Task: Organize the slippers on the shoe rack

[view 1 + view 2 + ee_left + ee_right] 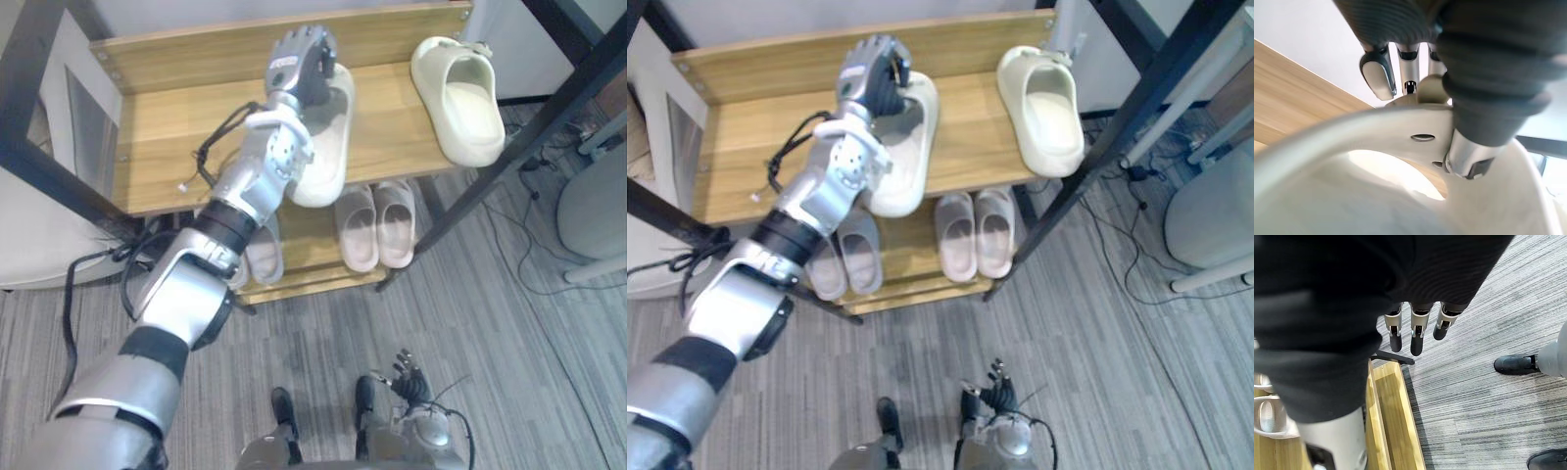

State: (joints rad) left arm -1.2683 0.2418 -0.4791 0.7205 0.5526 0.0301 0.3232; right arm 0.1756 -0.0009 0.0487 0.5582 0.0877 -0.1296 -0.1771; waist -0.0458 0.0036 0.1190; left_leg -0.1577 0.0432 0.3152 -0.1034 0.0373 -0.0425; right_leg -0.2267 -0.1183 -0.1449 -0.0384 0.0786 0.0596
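shoe rack x1 | cream slippers x2, at 12 and 2 o'clock | pink slippers x2, centre | grey slippers x2, at pinks' 9 o'clock
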